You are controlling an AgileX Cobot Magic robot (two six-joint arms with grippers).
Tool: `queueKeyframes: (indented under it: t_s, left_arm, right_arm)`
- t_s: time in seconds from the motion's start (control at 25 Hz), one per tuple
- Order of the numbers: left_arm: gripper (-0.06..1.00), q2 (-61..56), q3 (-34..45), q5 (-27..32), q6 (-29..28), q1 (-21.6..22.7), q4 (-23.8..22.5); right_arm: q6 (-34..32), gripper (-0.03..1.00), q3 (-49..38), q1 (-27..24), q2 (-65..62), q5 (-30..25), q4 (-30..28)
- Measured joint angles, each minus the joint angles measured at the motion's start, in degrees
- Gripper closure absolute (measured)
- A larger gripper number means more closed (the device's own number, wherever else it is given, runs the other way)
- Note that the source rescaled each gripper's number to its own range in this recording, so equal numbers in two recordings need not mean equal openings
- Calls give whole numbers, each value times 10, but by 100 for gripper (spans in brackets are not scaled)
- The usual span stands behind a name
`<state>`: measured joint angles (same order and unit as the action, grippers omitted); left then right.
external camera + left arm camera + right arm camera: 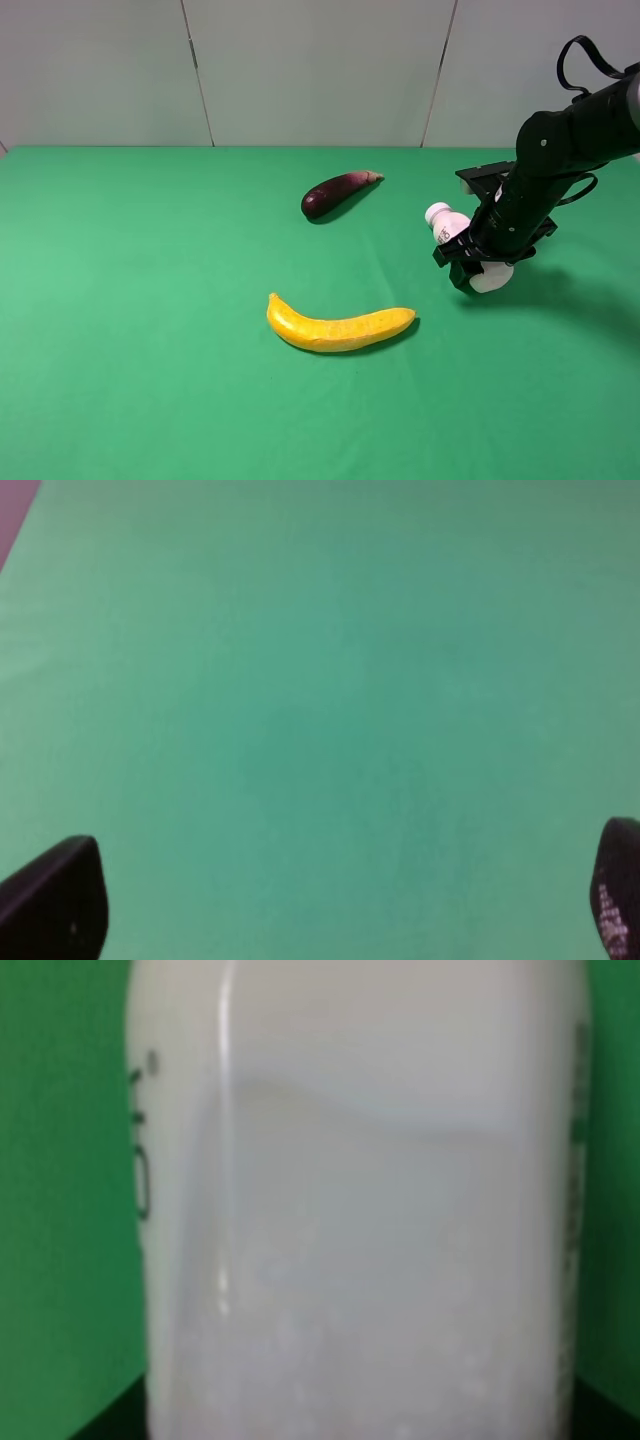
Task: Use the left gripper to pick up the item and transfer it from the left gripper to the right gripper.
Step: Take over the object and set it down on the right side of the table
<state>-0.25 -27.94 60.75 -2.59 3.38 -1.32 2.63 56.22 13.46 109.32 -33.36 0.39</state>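
The bottle (447, 222) sits clamped in the right gripper (470, 262), on the right side of the green table (150, 330) in the high view. Its white cap end, a bit of the body and the bottom end stick out past the black claw; the middle is hidden behind the fingers. It looks to be held just above the cloth, though from this angle I cannot tell for sure whether it touches. Its long axis is tilted, with the cap pointing up and toward the middle of the table and the bottom end running down toward the near right. In the right wrist view the bottle (360, 1220) fills almost the whole picture, blurred, with dark print along both of its edges.

The left gripper (320, 900) does not appear in the high view. Its own camera shows 2 dark fingertips (55, 900) at opposite corners, spread wide, with nothing between them but bare green cloth.

An eggplant (338, 192) lies well apart from the bottle, toward the back of the table near the middle. A banana (338, 326) lies nearer the front, also apart from the claw. The left half of the table is open cloth, and the far edge meets a pale wall (320, 70).
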Motion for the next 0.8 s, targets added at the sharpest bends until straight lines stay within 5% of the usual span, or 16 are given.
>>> queueKeyframes:
  t_s: [0.08, 0.16, 0.28, 0.8]
  left_arm:
    - [2, 0, 0, 0, 0, 0, 0]
    - [2, 0, 0, 0, 0, 0, 0]
    - [2, 0, 0, 0, 0, 0, 0]
    - [2, 0, 0, 0, 0, 0, 0]
  right_arm:
    - [0, 84, 0, 0, 0, 0, 0]
    - [0, 31, 0, 0, 0, 5, -4]
    - [-2, 5, 1, 0, 0, 9, -4]
    - [-5, -3, 7, 0, 1, 0, -4]
